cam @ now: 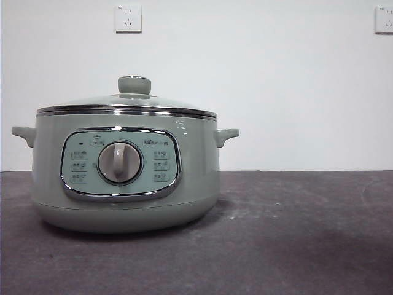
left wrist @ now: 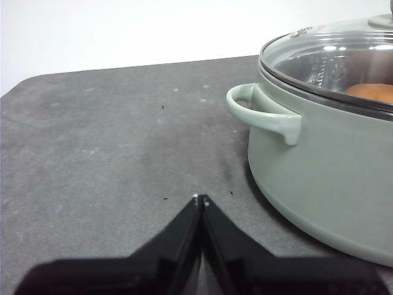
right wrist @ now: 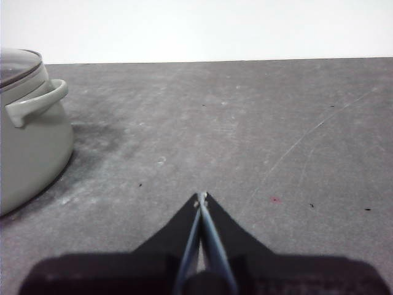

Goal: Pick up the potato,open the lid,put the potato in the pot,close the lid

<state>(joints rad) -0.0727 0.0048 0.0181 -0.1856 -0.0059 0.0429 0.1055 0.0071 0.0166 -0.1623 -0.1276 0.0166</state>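
Observation:
The sage-green pot (cam: 126,178) stands on the dark table left of centre, its dial panel facing the front camera. The glass lid (cam: 126,103) with its green knob sits closed on the pot's rim. Through the lid (left wrist: 334,52) in the left wrist view, the orange-brown potato (left wrist: 371,92) shows inside the pot (left wrist: 325,166). My left gripper (left wrist: 201,198) is shut and holds nothing, a short way from the pot's side handle. My right gripper (right wrist: 201,195) is shut and holds nothing over bare table, with the pot (right wrist: 27,141) off to one side.
Bare table spreads to the right of the pot. Behind the table stands a white wall with two sockets (cam: 128,18). Neither arm shows in the front view.

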